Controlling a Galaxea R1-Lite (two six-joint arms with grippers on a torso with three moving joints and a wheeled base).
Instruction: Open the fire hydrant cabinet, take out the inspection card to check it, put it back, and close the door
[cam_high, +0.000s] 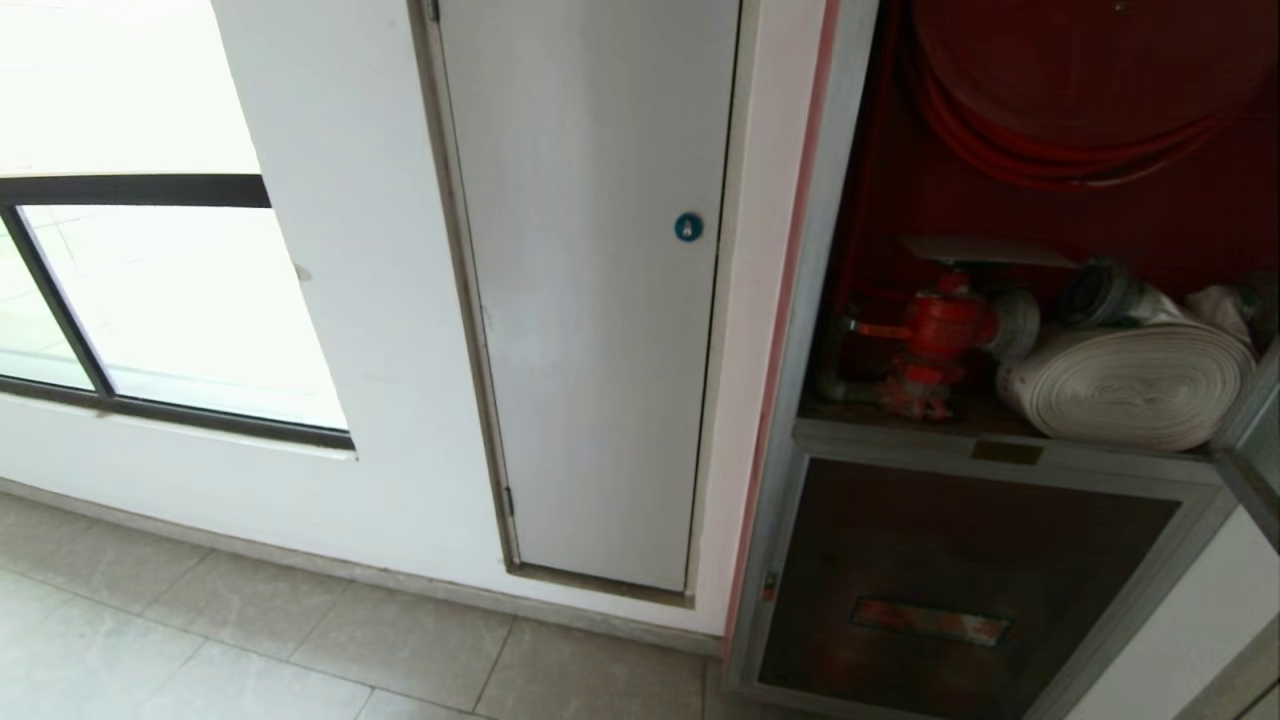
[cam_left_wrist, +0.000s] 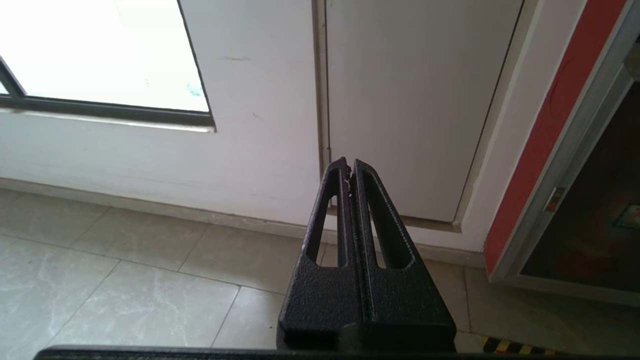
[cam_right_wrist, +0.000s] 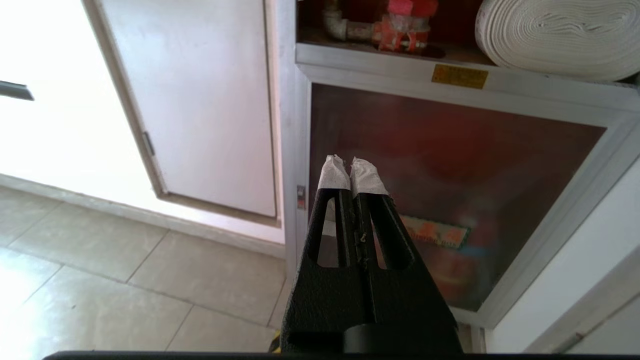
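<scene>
At right of head view, fire hydrant cabinet (cam_high: 1010, 300): upper bay standing open, red inside, silver frame; hose reel (cam_high: 1080, 90) up top, red valve (cam_high: 935, 335) and white rolled hose (cam_high: 1125, 385) on the shelf.
White door (cam_high: 590, 290): plain, narrow, round blue lock (cam_high: 688, 227); left of the cabinet, no part of the job.
Lower panel (cam_high: 950, 590): dark glass with a rectangular label, shut, below the shelf.
Door (cam_high: 1250, 450): only a sliver of silver frame at the far right edge, swung out from the bay; extent hidden.
Inspection card: perhaps the pale flat sheet (cam_high: 985, 250) lying above the valve; cannot confirm.
Right pincer (cam_right_wrist: 350, 172): closed, empty, white-taped tips together; facing the lower panel, with the shelf and valve above and beyond it.
Left pincer (cam_left_wrist: 348, 170): closed, empty; facing the white door and floor (cam_left_wrist: 125, 280), cabinet off to its right.
Key relation: open bay lies up and ahead of the right pincer, well apart; right arm judged nearer, left well aside.
Stage, judged: bay open, card not in either pincer.
</scene>
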